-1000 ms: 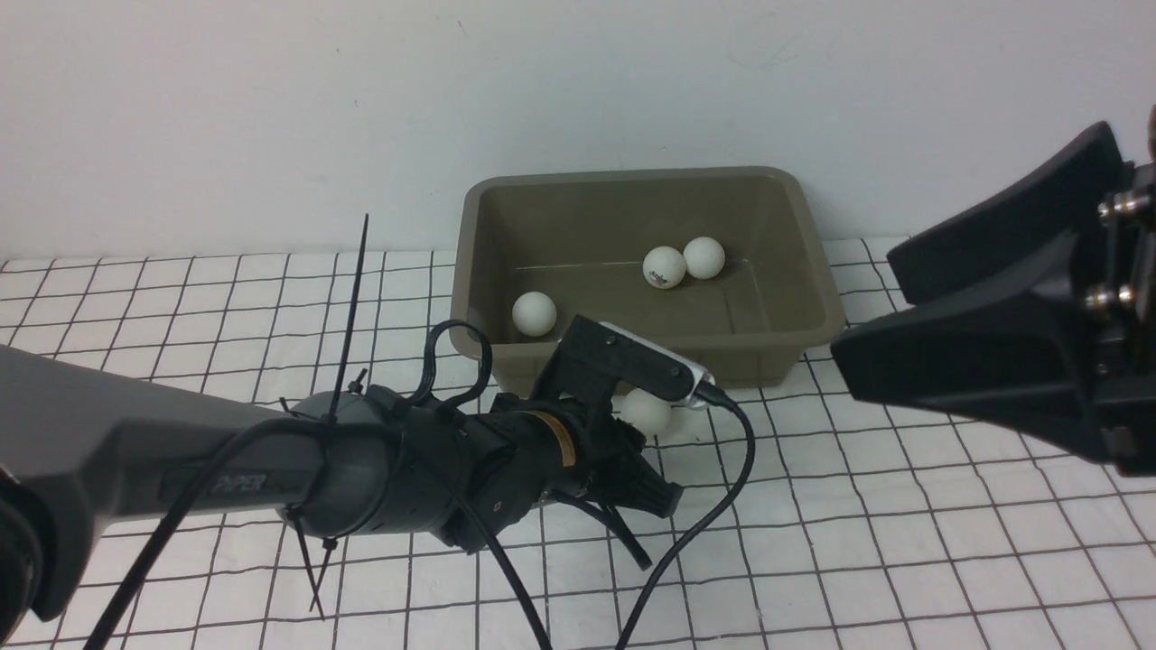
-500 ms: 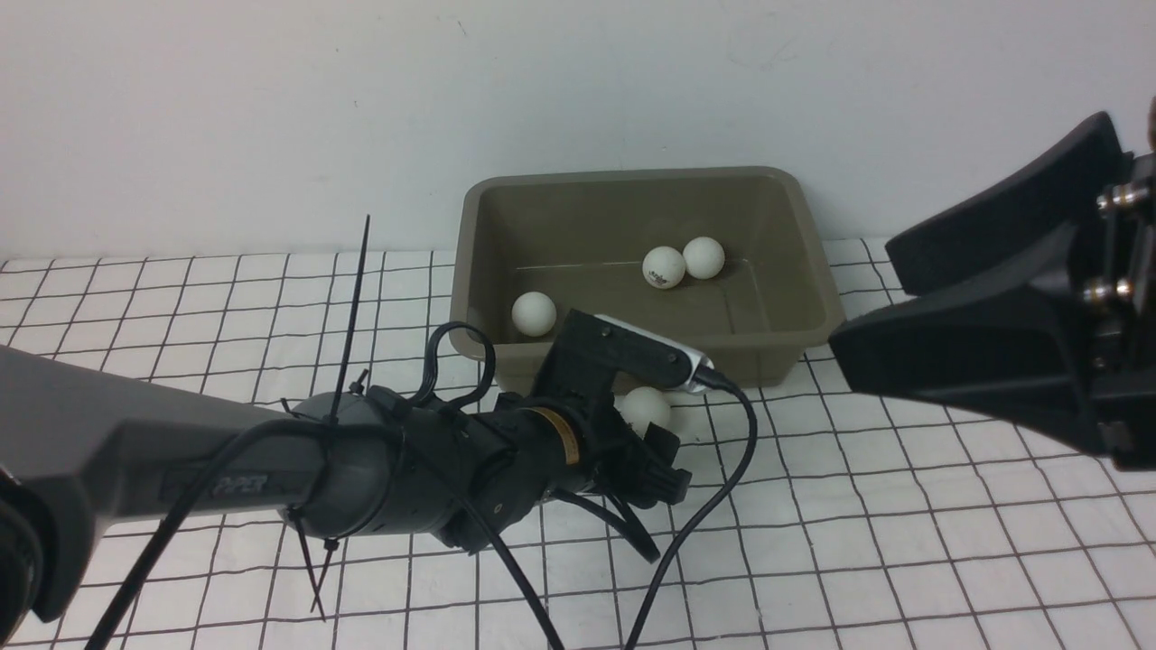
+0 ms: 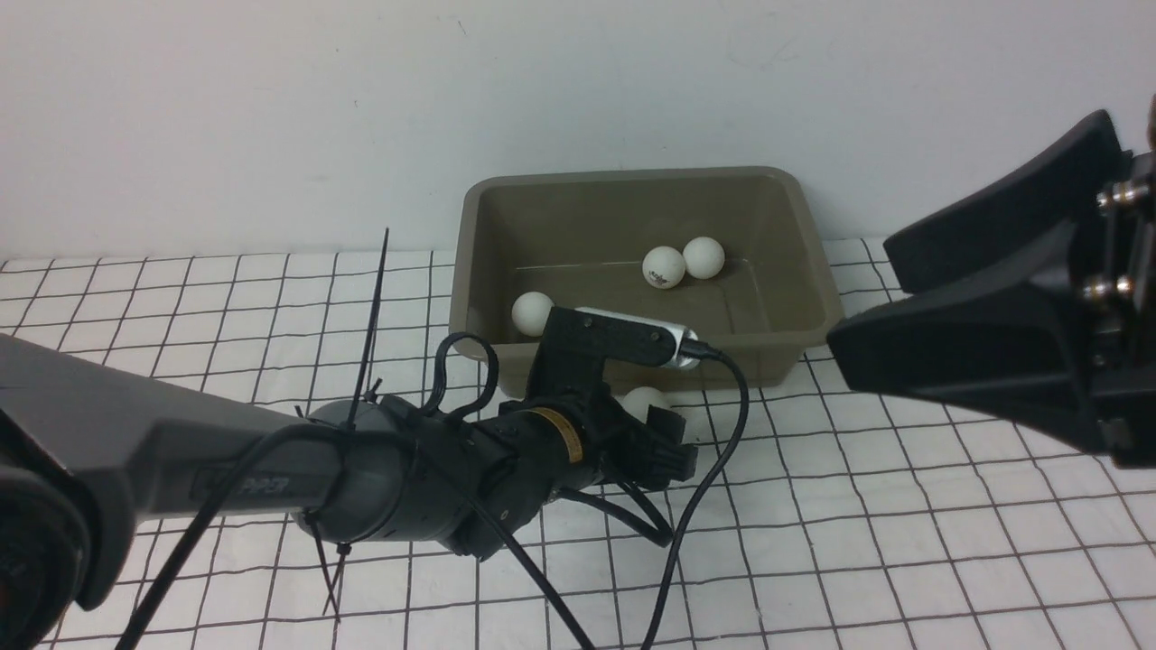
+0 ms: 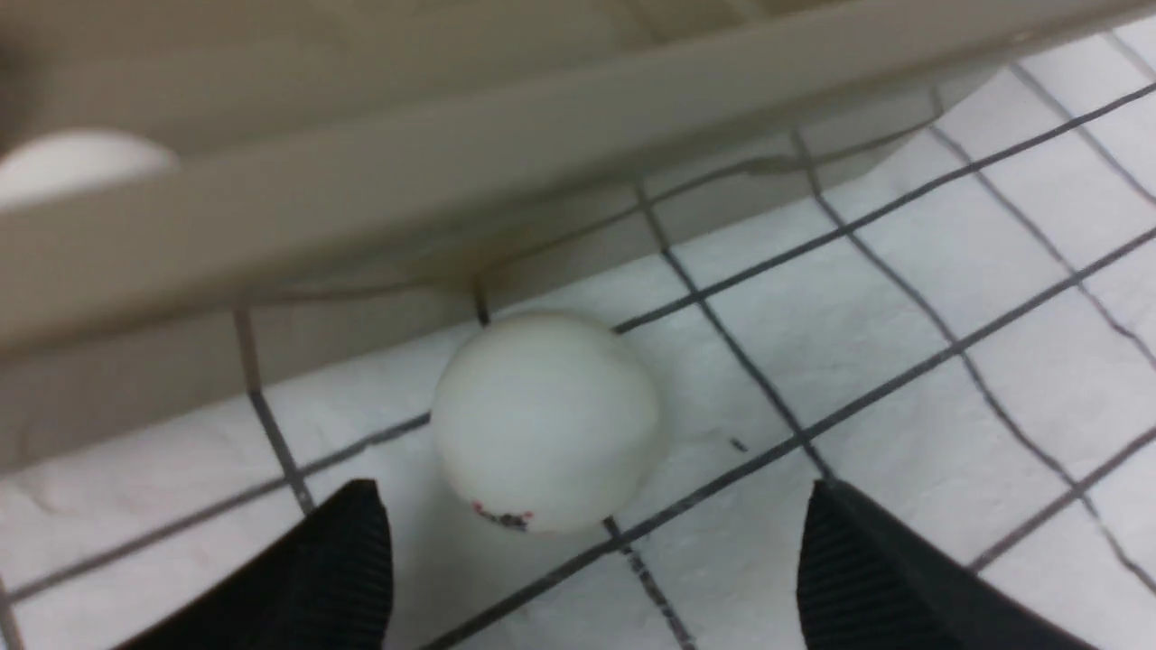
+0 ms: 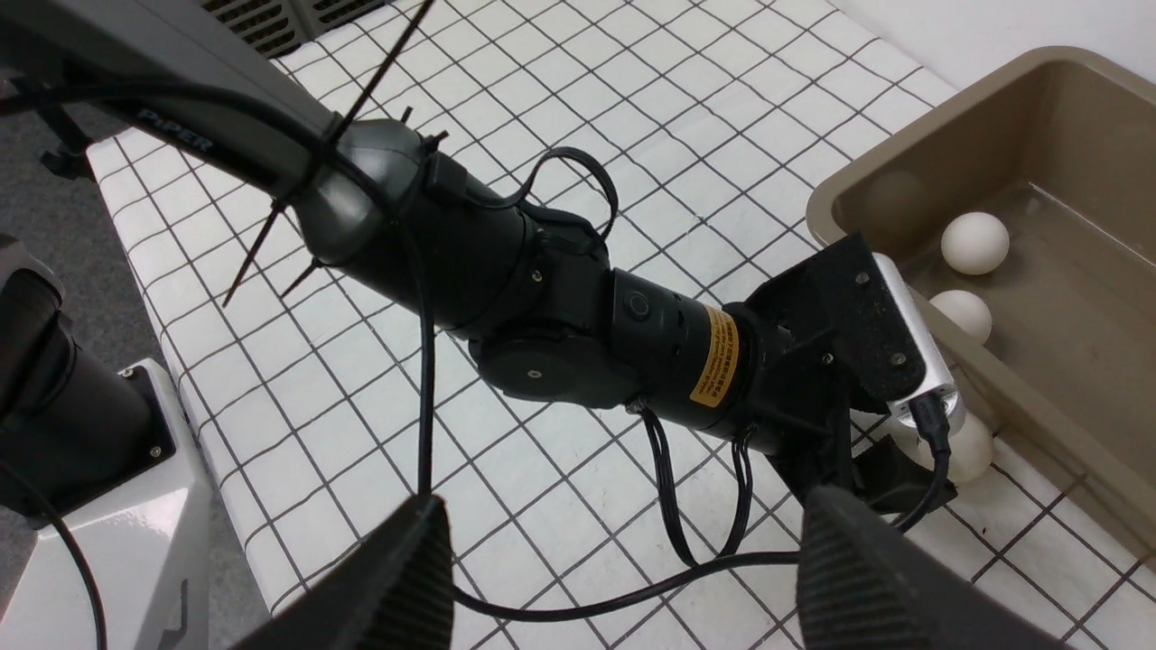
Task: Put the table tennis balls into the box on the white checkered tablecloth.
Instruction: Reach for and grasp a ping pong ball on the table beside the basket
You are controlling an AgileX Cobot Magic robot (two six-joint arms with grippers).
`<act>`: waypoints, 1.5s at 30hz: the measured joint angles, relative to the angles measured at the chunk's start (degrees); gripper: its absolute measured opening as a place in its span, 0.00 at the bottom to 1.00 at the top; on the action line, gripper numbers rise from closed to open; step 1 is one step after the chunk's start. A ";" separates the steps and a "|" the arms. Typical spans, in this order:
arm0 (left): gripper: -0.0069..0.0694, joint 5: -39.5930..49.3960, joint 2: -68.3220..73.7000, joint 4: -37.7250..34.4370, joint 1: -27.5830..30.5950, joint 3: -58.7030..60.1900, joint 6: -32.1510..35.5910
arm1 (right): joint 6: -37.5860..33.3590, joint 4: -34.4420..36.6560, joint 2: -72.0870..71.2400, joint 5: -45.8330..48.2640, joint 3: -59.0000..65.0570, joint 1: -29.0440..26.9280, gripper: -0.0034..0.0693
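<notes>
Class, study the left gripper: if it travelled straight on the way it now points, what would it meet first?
Most likely the table tennis ball on the tablecloth, just ahead of the open left gripper; the box stands right behind it.

A plain wall [image 3: 271, 108] fills the back of the front view, matte and off-white, with a few faint specks and scuffs (one small dark dot sits left of centre). Its lower edge runs straight and level across the scene. The light is soft and even, throwing only weak, blurred shadows, and the wall looks slightly greyer toward its upper corners. The right wrist view shows a dark grey floor [image 5: 45, 212], smooth and dull, and near it a dark slatted grille [image 5: 271, 13].
</notes>
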 joint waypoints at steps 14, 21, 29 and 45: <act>0.80 -6.87 3.32 -0.49 0.00 0.00 -0.89 | 0.00 0.00 0.00 0.00 0.00 0.00 0.68; 0.80 -6.94 3.44 1.26 0.00 -2.08 -0.94 | 0.00 0.24 0.00 0.00 0.00 0.00 0.68; 0.80 -4.88 6.67 3.46 0.00 -4.48 -2.50 | -0.28 0.66 0.00 0.00 0.00 0.00 0.68; 0.53 -5.57 7.44 3.46 0.00 -4.48 -2.89 | -0.28 0.68 0.00 1.35 0.00 0.00 0.68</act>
